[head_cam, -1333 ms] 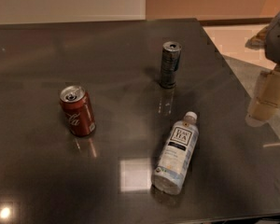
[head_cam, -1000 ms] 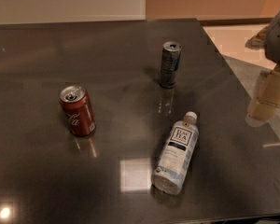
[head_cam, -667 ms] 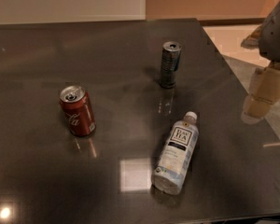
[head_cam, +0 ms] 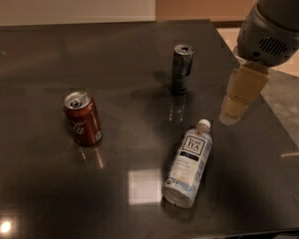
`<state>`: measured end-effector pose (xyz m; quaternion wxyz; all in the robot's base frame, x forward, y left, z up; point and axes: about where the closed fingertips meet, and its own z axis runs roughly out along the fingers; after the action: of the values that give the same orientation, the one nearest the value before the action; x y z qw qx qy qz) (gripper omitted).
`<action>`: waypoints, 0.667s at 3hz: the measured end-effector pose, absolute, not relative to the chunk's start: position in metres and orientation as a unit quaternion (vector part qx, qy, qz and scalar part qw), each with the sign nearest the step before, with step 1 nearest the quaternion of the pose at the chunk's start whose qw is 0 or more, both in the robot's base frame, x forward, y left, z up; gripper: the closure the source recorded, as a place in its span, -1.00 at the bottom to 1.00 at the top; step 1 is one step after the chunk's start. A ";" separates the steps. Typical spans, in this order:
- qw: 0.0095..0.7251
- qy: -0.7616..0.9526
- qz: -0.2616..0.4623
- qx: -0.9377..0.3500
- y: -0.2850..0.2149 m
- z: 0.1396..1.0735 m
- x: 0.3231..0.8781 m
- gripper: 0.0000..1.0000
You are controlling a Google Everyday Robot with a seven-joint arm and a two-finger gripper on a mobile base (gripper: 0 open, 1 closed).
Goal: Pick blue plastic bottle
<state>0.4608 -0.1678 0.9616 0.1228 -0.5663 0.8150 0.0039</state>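
The blue plastic bottle [head_cam: 188, 164] lies on its side on the dark table [head_cam: 50, 183], right of centre. Its white cap points away from me, and its whitish label with a dark panel faces up. My gripper [head_cam: 233, 113] hangs from the grey arm at the upper right. It is above the table, up and to the right of the bottle's cap, and not touching the bottle. It holds nothing that I can see.
A red cola can [head_cam: 82, 118] stands upright on the left. A slim dark grey can [head_cam: 182, 68] stands upright behind the bottle. The table's right edge runs just past the gripper, with light floor [head_cam: 289, 98] beyond it.
The arm and gripper have moved left, from beyond the table's right edge to over the table near the bottle's cap. The bottle and both cans have not moved.
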 end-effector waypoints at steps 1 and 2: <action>0.106 0.817 0.015 -0.567 -0.145 0.946 0.464 -1.00; 0.085 0.790 0.010 -0.607 -0.120 0.930 0.459 -1.00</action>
<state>0.4587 -0.1200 0.9299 0.0851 -0.6069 0.7902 0.0099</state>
